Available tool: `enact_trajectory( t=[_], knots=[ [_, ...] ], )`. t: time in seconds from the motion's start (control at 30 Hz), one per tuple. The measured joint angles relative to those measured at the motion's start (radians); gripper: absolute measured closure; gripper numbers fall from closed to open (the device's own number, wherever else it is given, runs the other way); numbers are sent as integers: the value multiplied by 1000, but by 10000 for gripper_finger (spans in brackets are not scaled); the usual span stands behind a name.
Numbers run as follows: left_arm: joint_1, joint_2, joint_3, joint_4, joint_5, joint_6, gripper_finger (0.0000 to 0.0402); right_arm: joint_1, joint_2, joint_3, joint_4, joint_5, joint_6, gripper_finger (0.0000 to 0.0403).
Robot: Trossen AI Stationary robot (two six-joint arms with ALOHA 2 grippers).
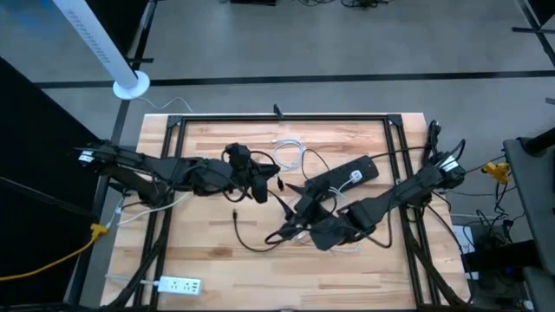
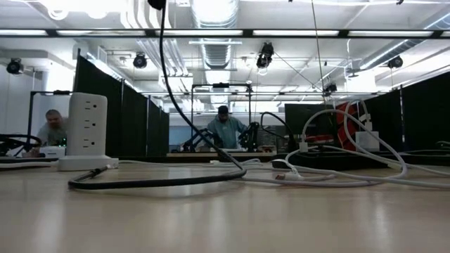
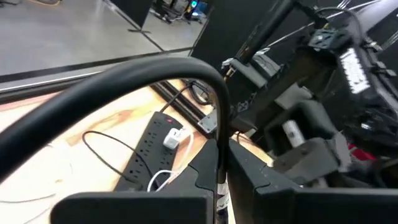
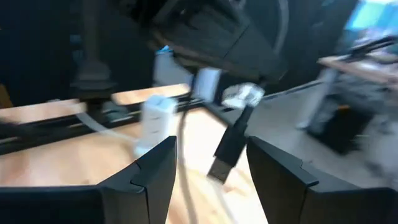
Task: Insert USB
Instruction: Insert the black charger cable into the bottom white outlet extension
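The USB plug (image 4: 227, 152) hangs free at the end of the black cable (image 3: 155, 71), above the table (image 1: 208, 260) and just ahead of the right claw (image 4: 208, 186). That claw's fingers are spread, with nothing pinched. The left claw (image 3: 221, 180) is pressed together on the cable some way back from the plug, near the table's middle. The white charger (image 3: 174, 138) sits in the black strip (image 3: 146, 152) nearby and is probably the socket to reach.

The main risk, as I judge it, is the dangling plug. It hangs tilted and can swing or twist, so the right claw may close on it crooked or miss it. A skewed grip would bring it to the port at an angle, where it would jam or push the charger loose. The slack cables lying round the strip could also snag either arm.
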Motion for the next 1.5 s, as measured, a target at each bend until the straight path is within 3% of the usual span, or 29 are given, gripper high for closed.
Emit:
enact_trajectory(
  t=[0.1,0.2,0.4,0.57,0.83,1.1,1.5],
  knots=[
    [17,0,0,-1,-1,-1,402,0,48,52,-2,134,-54,219],
    [36,3,0,3,-2,-7,402,-3,93,103,3,192,-146,215],
    [103,4,0,44,196,-55,402,-11,185,160,1,259,-298,208],
    [138,4,0,44,282,-127,402,-2,216,160,2,417,-389,208],
    [177,4,-14,43,290,-176,401,-7,218,160,14,420,-482,218],
    [179,63,-22,83,357,-106,401,-52,217,180,183,420,-440,252],
    [185,39,-23,143,431,-5,401,-32,230,185,97,420,-568,290]
  ],
)
